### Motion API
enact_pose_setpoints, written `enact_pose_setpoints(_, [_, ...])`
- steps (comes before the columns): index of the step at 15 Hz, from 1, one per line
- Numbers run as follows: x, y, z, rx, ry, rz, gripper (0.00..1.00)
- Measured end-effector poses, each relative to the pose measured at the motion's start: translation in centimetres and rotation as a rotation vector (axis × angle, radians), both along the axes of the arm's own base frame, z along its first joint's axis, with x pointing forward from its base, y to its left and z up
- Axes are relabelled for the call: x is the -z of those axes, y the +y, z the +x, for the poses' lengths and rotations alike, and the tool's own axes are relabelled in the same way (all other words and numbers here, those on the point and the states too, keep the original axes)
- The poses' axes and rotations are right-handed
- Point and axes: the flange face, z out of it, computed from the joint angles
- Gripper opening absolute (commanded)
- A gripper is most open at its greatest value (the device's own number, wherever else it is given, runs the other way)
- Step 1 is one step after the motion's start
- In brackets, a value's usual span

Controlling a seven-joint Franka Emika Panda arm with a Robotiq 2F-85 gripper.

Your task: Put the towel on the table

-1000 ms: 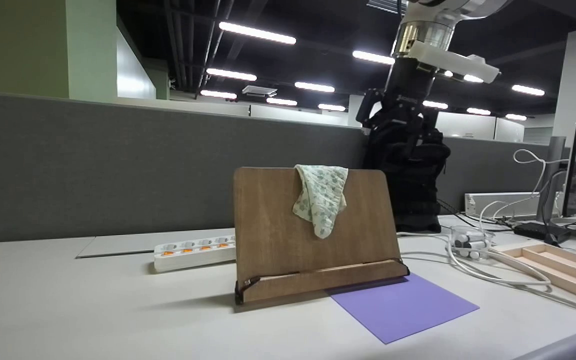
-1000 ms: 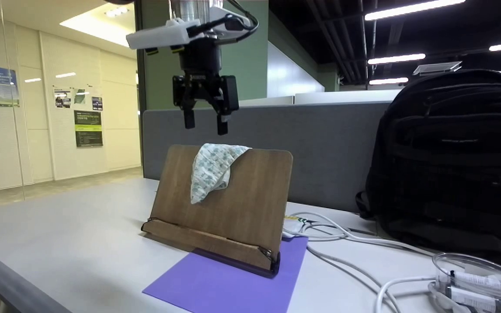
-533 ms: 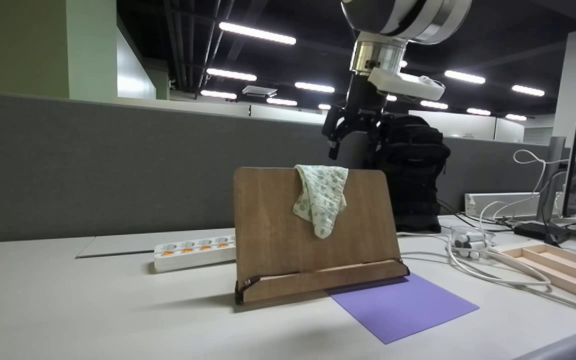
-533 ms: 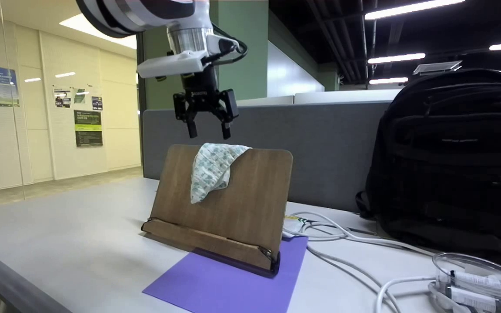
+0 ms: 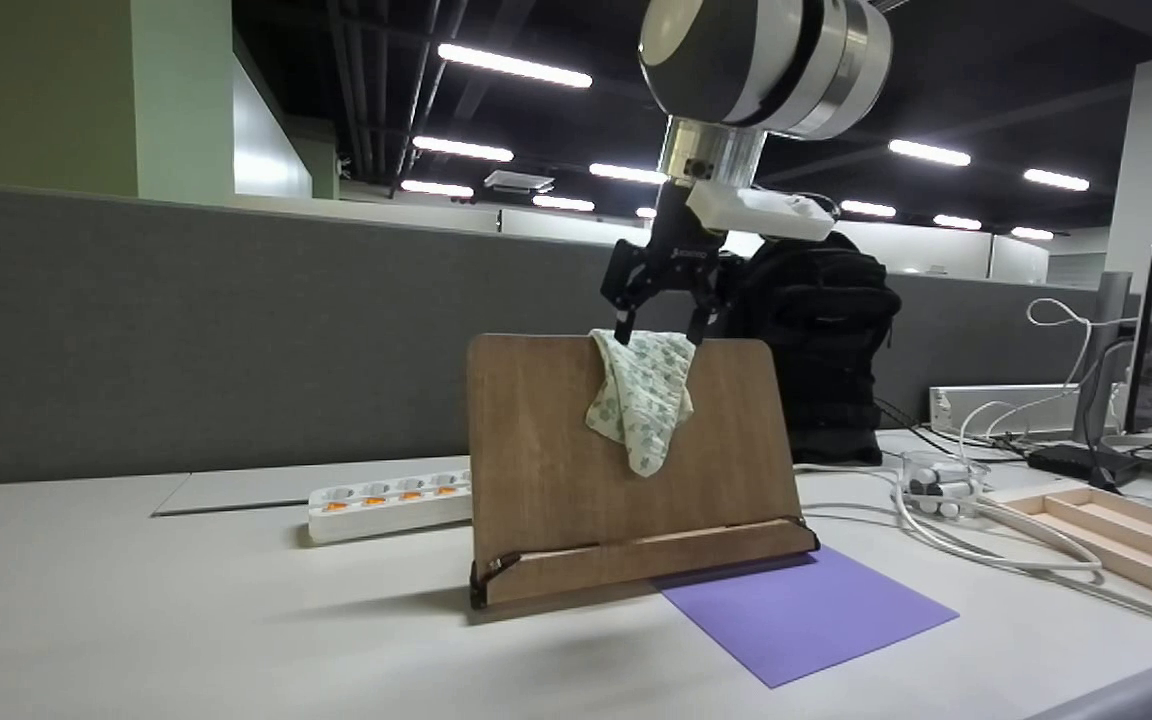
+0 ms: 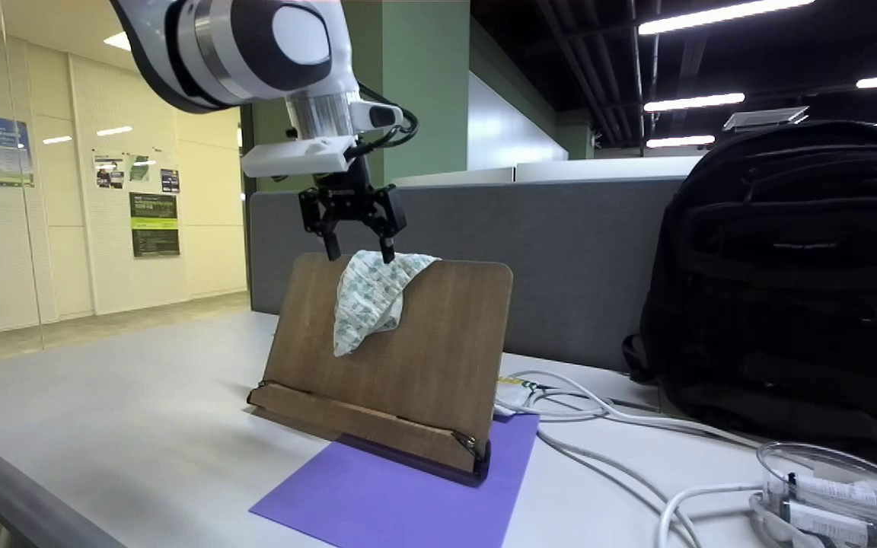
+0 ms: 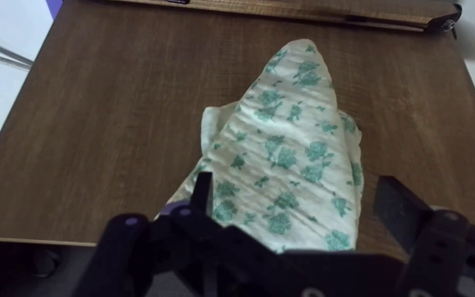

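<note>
Table (image 5: 166, 600): In an exterior view, it stretched to about 8 o'clock from the towel (image 5: 644, 400). The towel was not on it yet, so the main job was left.
Wooden stand (image 5: 536, 450): It stood on the table, tipped back, with the towel hung over its top edge. I think only the reaching part was done. Gripping, lifting and laying down were left.
Towel: It hung down the front of the wooden stand. In both exterior views, its middle was at about 6 o'clock from the end effector (image 5: 662, 330), very near. How much hung behind, I could not see.
End effector: Its two sides were spread far apart and it held nothing. In the wrist view, the towel showed in the gap, with its pointy end at 12 o'clock. I could not tell if the two touched.
8 o'clock finger (image 7: 200, 187): This one covered a bit of the towel's edge.
4 o'clock finger (image 7: 398, 210): This one was past the other edge, over the wooden stand.
</note>
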Motion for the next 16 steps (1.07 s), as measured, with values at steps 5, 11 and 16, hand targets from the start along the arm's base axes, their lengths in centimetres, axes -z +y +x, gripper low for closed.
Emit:
enact_pose_setpoints(5, [1.0, 0.6, 0.7, -0.004, -0.018, 0.000, 0.75])
enact_pose_setpoints(11, [1.8, 0.6, 1.6, 0.007, -0.013, 0.000, 0.38])
enact_pose_setpoints(16, [1.8, 0.7, 1.8, 0.014, -0.014, 0.007, 0.04])
